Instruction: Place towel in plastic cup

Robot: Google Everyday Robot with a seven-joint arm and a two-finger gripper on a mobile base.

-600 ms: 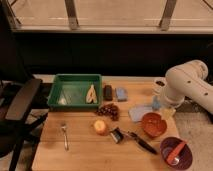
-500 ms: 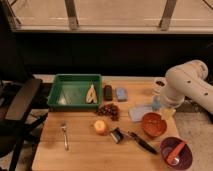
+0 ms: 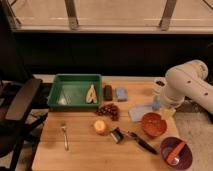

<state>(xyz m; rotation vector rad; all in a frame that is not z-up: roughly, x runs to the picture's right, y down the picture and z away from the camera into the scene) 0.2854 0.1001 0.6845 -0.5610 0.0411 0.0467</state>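
The towel (image 3: 140, 112), a thin pale blue-grey square, lies flat on the wooden table (image 3: 80, 152), just left of the orange bowl (image 3: 153, 124). The plastic cup (image 3: 156, 103), light blue and translucent, stands right behind the towel's far right corner, partly covered by my white arm (image 3: 185, 85). My gripper (image 3: 166, 112) hangs at the lower end of the arm, just right of the cup and above the bowl's far rim. It holds nothing that I can see.
A green tray (image 3: 62, 91) holds a banana (image 3: 91, 94). Beside it lie a dark bar (image 3: 107, 92) and a blue block (image 3: 121, 93). Grapes (image 3: 106, 110), an orange fruit (image 3: 100, 126), a small metal cup (image 3: 117, 135), a fork (image 3: 65, 136) and a purple bowl (image 3: 176, 152) lie nearer. A chair (image 3: 17, 107) stands left.
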